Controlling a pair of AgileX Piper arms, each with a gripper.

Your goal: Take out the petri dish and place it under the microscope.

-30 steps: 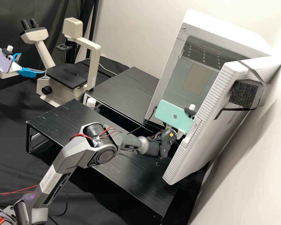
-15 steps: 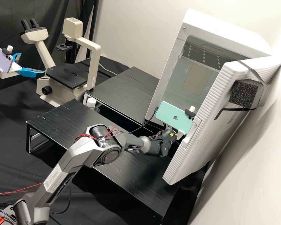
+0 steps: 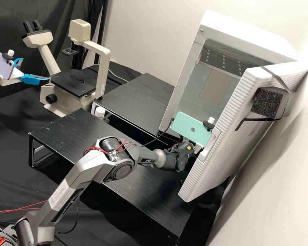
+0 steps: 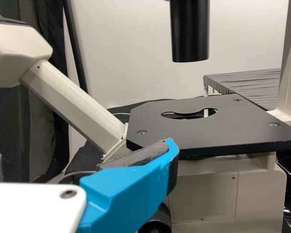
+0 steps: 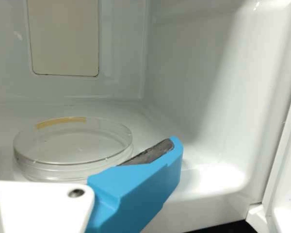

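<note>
The right gripper (image 3: 191,150) is at the incubator's (image 3: 186,85) opening in the high view, its fingertips hidden behind the door. Inside the white chamber, the right wrist view shows a clear round petri dish (image 5: 72,145) with a yellow strip on its rim, lying flat on the floor. The right gripper (image 5: 82,148) has a blue finger beside the dish and a dark sliver of the other at the opposite edge. The left gripper (image 3: 34,70) stands open beside the microscope stage (image 3: 73,82). In the left wrist view, the left gripper (image 4: 82,150) has one finger near the stage (image 4: 203,128).
The incubator door (image 3: 243,112) stands open close beside the right arm. Under that arm runs a low black table (image 3: 143,191), and a second black table (image 3: 137,99) stands behind it. A white-capped bottle (image 3: 100,112) is between table and microscope. The microscope's condenser (image 4: 190,31) hangs over its stage.
The right arm's elbow has shifted forward toward the incubator, and its wrist with the green phone has moved slightly lower and to the right in the high view. The left arm has stayed still.
</note>
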